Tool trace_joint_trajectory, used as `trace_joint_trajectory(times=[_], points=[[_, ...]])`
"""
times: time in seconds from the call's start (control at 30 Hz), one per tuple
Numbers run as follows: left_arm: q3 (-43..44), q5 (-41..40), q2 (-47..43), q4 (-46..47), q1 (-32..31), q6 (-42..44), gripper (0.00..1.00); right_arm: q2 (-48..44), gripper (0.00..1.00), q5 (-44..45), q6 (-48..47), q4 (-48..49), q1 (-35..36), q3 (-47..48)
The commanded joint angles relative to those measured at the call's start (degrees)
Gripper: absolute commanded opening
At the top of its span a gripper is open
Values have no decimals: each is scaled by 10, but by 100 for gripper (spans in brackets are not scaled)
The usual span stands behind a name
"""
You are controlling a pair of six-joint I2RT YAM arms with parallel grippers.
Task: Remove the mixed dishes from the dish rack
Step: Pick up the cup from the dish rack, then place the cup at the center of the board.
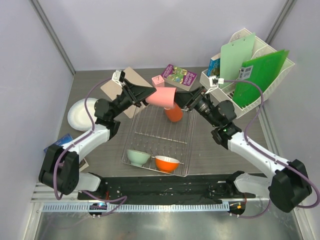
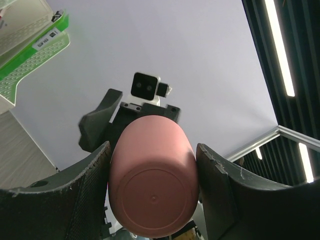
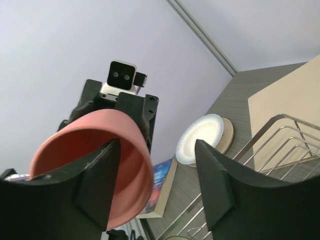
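My left gripper [image 1: 152, 96] [image 2: 152, 147] is shut on the pink cup [image 1: 162, 97] [image 2: 152, 190] and holds it sideways in the air over the far end of the dish rack [image 1: 187, 145]. The cup's base faces the left wrist camera. My right gripper [image 1: 177, 99] [image 3: 157, 145] is open at the cup's mouth [image 3: 135, 175], with one finger inside the rim and the other outside, apart from it. In the rack are an orange cup [image 1: 174, 113], a mint-green bowl [image 1: 138, 157] and an orange bowl [image 1: 167, 162]. Stacked white plates [image 1: 80, 114] [image 3: 200, 127] lie on the table to the left.
A white file organizer [image 1: 260, 52] with green folders stands at the back right. Books [image 1: 179, 76], a small pink box [image 1: 158, 80] and a tan board [image 1: 127, 85] lie behind the rack. Another book [image 1: 62, 142] [image 3: 162, 175] lies near the plates.
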Motion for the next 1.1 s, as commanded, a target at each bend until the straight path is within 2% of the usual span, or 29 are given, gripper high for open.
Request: trace_joint_trajectory(times=[0.0,0.03,0.07,0.13,0.17,0.2,0.23,0.27,0.3,0.37,0.4,0.43,0.5,0.53,0.57,0.6,0.67,0.83,0.93,1.0,1.07], points=[[6,15,-3,42,2,-10,1,39,53,-51,21,30,-2,48],[6,17,-5,37,1,-8,1,41,44,-54,21,24,-2,50],[7,18,-6,34,2,-7,1,43,29,-54,17,9,-2,52],[9,22,-10,24,2,-1,1,37,18,-54,10,-4,-2,53],[14,23,-10,7,2,4,8,22,10,-42,-2,-13,-2,52],[18,23,-12,-6,3,20,16,13,5,-30,-14,-45,-2,52],[25,27,-14,-22,4,31,28,-2,2,-15,-26,-69,-2,53],[34,27,-26,-88,10,48,60,-18,1,36,-41,-97,-2,55],[57,22,-37,-144,14,106,70,-62,1,75,-80,-165,-2,57],[107,-40,-81,-304,21,194,89,-108,1,165,-111,-215,-2,50],[123,-83,-98,-445,21,270,95,-150,1,245,-143,-274,-2,53],[135,-174,-112,-513,21,299,99,-163,1,292,-160,-310,-2,60],[154,-276,-146,-635,22,321,100,-176,1,392,-197,-423,-2,95],[152,-339,-154,-659,22,321,100,-173,1,418,-203,-462,-2,108],[145,-354,-161,-675,22,319,100,-169,1,440,-207,-528,-2,131],[142,-379,-167,-708,22,313,100,-152,1,488,-200,-563,-2,142],[141,-406,-166,-749,22,297,100,-134,1,523,-190,-639,-2,163],[173,-459,-137,-928,22,274,100,-114,1,612,-118,-701,-2,158],[188,-494,-130,-986,22,258,100,-104,1,654,-105,-713,-5,156],[186,-507,-131,-1021,22,247,100,-76,1,660,-112,-716,-17,157],[178,-518,-139,-1041,22,234,100,-45,1,637,-105,-717,-62,155]])
